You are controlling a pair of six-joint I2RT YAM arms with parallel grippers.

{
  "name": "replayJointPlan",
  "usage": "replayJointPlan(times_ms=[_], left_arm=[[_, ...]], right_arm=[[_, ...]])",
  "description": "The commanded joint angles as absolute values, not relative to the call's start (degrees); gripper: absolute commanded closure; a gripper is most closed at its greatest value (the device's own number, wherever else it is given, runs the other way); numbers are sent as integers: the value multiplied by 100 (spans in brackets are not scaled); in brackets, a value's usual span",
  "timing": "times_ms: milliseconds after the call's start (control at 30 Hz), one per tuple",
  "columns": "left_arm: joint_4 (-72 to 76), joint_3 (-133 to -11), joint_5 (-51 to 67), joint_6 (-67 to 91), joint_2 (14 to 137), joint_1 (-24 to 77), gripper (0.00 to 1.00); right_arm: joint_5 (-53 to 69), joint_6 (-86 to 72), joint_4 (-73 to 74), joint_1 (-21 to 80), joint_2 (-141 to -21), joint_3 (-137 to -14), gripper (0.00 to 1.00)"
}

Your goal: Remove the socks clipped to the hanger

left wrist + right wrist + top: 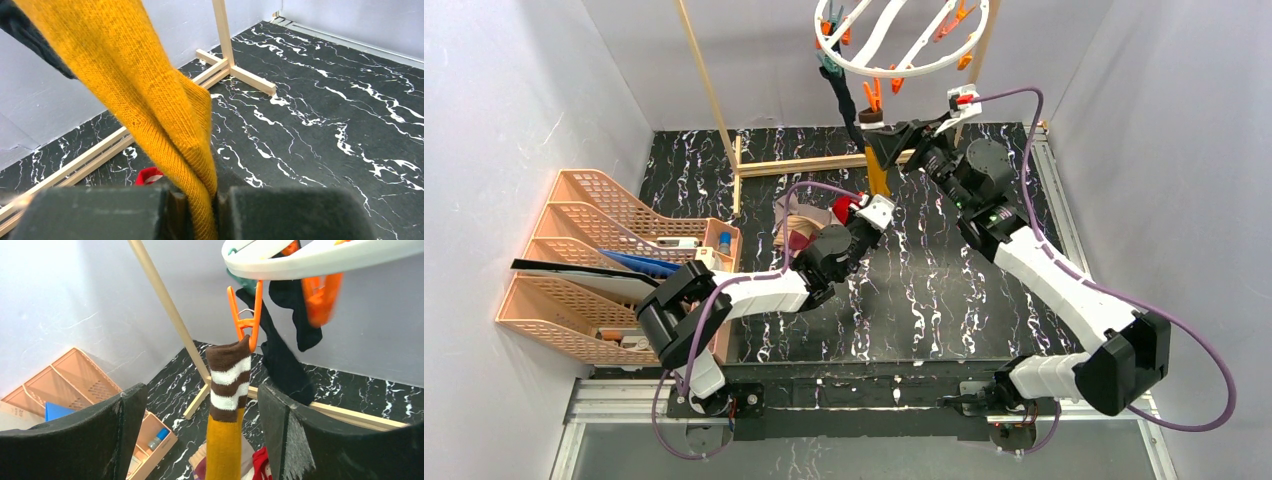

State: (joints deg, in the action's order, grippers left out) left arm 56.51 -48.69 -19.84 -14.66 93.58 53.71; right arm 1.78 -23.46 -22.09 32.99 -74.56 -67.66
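Note:
The white hanger ring [902, 62] hangs at the top centre, with orange and teal clothespins. An orange clothespin [245, 315] holds a mustard sock [227, 440] by its brown-and-white striped cuff. My right gripper [200, 395] is open, with one finger [100, 440] on each side of the sock just below the cuff, not touching it. It also shows in the top view [886, 137]. My left gripper [202, 215] is shut on the lower end of the mustard sock [150, 100], well above the table [876, 200]. A black sock [285, 360] is still clipped behind it.
A pile of loose socks [809, 225], one of them red [149, 176], lies on the black marble table under the left wrist. The wooden rack frame [225, 65] stands behind. Orange stacked trays [584, 250] fill the left side. Grey walls enclose the table.

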Motion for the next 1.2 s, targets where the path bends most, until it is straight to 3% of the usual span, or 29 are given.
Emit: replayJointPlan(times_ms=[0,233,533,1167], left_arm=[[5650,-4852,-2222,-1600,9403,5427,100],[5633,-4844,-2258,-1617,9432,5509,100],[5612,-4758,-2331,-1624,9357,5569,100],[5581,-4641,-2322,-1625,9280,5572,100]], right_arm=[[-873,-1703,-2068,3563,-7181,-6964,12],[-1426,-1260,-1878,3583,-7498,-7362,13],[-545,-963,-2162,3473,-8220,-7900,23],[-508,-918,-2218,3387,-8957,-8805,34]])
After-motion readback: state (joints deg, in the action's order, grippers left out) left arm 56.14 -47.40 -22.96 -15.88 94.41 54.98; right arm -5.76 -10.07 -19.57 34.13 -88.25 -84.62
